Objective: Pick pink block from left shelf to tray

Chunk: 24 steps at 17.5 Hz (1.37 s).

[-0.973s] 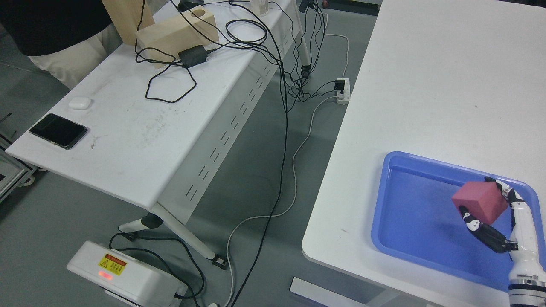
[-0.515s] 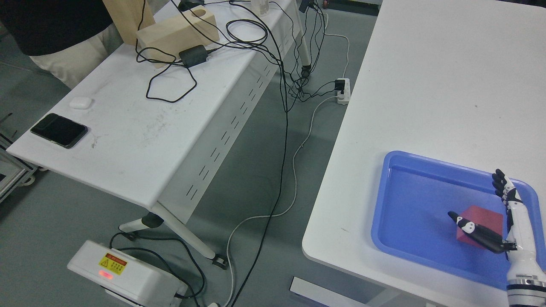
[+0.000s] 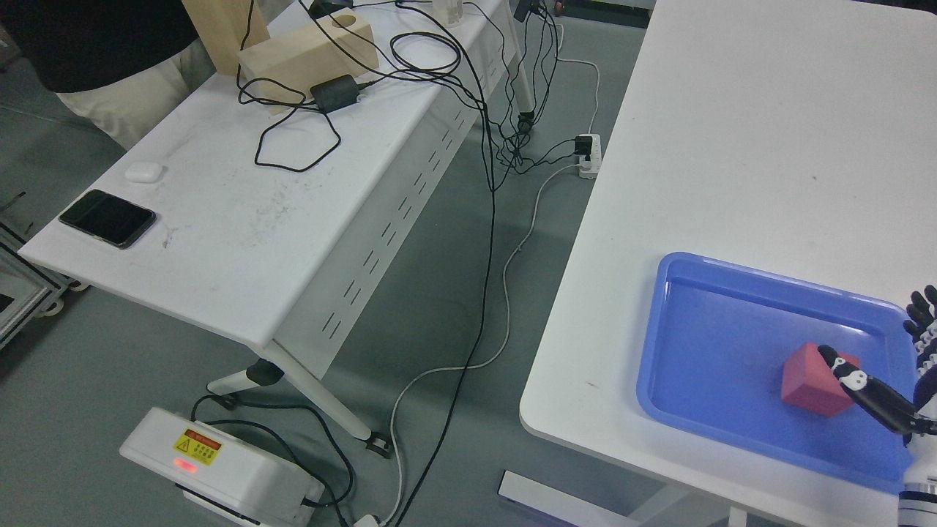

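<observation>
**Pink block sat in the tray, right hand open beside it**

So if you looked at the head view, your pink block (image 3: 811, 380) was lying in the blue tray (image 3: 703, 344), toward the tray's right half, flat on the floor of it. The tray sat near the front edge of the white table (image 3: 732, 146) on the right.

Your right hand (image 3: 904, 366) came in from the lower right corner, and the fingers were spread wide, holding nothing. The black thumb (image 3: 853, 379) reached across in front of the block's right edge, overlapping its upper right corner in the picture; you couldn't tell from this angle whether it was actually touching or just above it. The other fingers (image 3: 921, 315) stood up well clear of the block, out over the tray's right rim. So the block was off to the left of the open palm, not between closed fingers.

Left hand wasn't anywhere in the shot.

Other stuff you'd have seen: a second white table (image 3: 219, 241) on the left with a smartphone (image 3: 107, 218), an earbud case (image 3: 143, 171), a wooden block (image 3: 307, 55) and a power adapter (image 3: 335, 92) with black cables. A power strip (image 3: 589, 156) lay on the floor between the tables, and a white box with a yellow warning label (image 3: 219, 468) sat at the bottom left. A person (image 3: 110, 66) stood at the top left.
</observation>
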Motion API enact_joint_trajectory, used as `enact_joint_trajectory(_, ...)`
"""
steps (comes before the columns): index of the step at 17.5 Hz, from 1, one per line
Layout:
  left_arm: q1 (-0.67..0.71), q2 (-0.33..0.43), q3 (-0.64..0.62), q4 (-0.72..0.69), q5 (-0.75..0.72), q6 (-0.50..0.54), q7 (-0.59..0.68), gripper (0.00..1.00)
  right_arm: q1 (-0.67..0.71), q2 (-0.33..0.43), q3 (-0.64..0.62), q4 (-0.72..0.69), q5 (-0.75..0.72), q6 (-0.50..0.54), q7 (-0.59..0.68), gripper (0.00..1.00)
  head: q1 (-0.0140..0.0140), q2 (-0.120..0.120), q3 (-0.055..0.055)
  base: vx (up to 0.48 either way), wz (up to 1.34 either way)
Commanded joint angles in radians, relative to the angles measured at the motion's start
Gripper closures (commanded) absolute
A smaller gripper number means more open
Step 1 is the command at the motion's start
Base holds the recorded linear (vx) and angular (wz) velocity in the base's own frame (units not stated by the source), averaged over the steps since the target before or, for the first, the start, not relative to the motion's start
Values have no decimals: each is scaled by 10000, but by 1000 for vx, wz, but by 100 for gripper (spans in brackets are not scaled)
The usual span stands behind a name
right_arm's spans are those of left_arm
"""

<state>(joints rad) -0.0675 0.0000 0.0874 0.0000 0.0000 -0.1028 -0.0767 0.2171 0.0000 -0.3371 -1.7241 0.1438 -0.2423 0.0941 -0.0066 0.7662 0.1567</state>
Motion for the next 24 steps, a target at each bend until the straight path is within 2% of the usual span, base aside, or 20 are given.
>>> enact_joint_trajectory(1, 0, 175, 0, -175, 77, 0, 0, 0, 38, -175, -219, 0, -702, 488, 514, 0, 0, 0, 0, -61, 0)
enact_joint_trajectory(4, 0, 175, 0, -175, 77, 0, 0, 0, -115, -175, -65, 0, -717, 1056, 669, 0, 0, 0, 0, -96, 0)
enact_joint_trajectory(8, 0, 175, 0, -175, 77, 0, 0, 0, -238, -175, 302, 0, -717, 1165, 562, 0, 0, 0, 0, -124, 0)
enact_joint_trajectory(14, 0, 175, 0, -175, 77, 0, 0, 0, -253, -175, 2158, 15, -732, 1455, 577, 0, 0, 0, 0, -108, -79)
enact_joint_trajectory(21, 0, 175, 0, -175, 77, 0, 0, 0, -330, -175, 2635, 30, -763, 1472, 501, 0, 0, 0, 0, -113, -338)
enact_joint_trajectory(24, 0, 175, 0, -175, 77, 0, 0, 0, -330, -175, 2604, 30, -778, 1472, 10, 0, 0, 0, 0, -191, -193)
